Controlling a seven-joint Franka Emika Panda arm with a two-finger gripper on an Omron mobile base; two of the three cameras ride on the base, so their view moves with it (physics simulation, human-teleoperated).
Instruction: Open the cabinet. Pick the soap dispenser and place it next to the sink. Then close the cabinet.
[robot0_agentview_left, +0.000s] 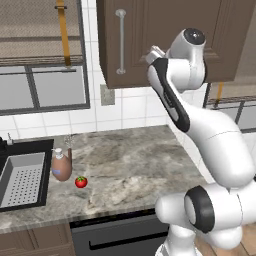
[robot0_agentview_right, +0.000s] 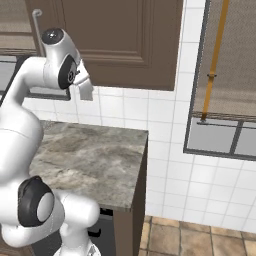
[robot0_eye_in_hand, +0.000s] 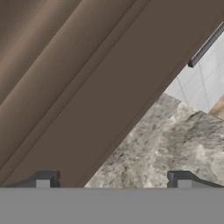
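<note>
The dark brown cabinet (robot0_agentview_left: 165, 35) hangs on the wall with its door shut and its silver bar handle (robot0_agentview_left: 120, 42) on the door's left side. My gripper (robot0_eye_in_hand: 113, 180) is raised close to the cabinet's front panel (robot0_eye_in_hand: 87, 87), open, with nothing between its fingertips (robot0_eye_in_hand: 43, 179). The handle (robot0_eye_in_hand: 205, 46) is out of sight in the hand view. The soap dispenser (robot0_agentview_left: 61, 165), brown with a white pump, stands upright on the counter just right of the black-rimmed sink (robot0_agentview_left: 46, 150), far below and left of my hand (robot0_agentview_right: 84, 86).
A small red tomato (robot0_agentview_left: 81, 182) lies on the marble counter (robot0_agentview_left: 135, 165) just right of the dispenser. Windows with blinds flank the cabinet. The counter ends at its right edge (robot0_agentview_right: 142, 165) above a tiled floor. A dark appliance front and brown panels sit below the counter front.
</note>
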